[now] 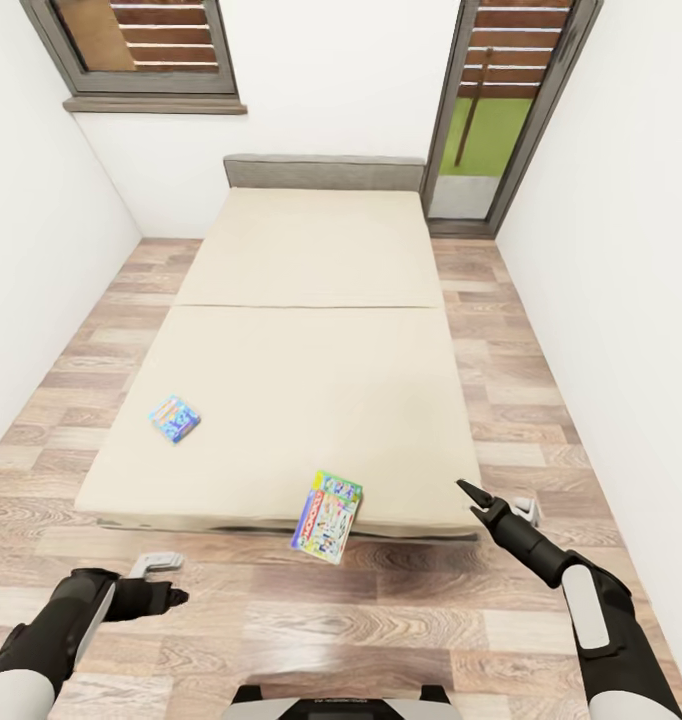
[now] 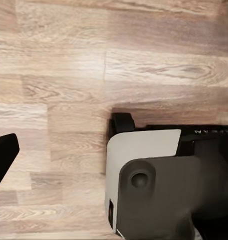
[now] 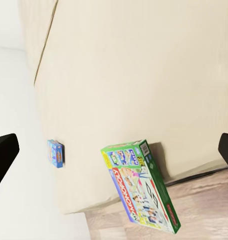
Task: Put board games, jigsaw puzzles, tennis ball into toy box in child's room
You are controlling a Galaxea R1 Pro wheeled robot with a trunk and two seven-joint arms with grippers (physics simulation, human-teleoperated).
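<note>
Monopoly box (image 1: pixel 328 517) overhangs the bed's (image 1: pixel 311 300) near edge; a blue game (image 1: pixel 174 418) lies farther left. Right gripper (image 1: pixel 473 494) gapes wide beside the bed. Left gripper (image 1: pixel 171 597): cannot tell, above floor (image 2: pixel 68 60).

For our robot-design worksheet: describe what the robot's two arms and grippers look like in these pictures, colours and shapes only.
Both arms have black jointed segments with light-grey panels along the forearms. The left gripper has a pale grey part beside a black pointed finger. The right gripper is black, tapering to a sharp tip, with a small grey part beside it. In the wrist views the fingertips look like flat black wedges. No cables or markings are visible on the arms.
</note>
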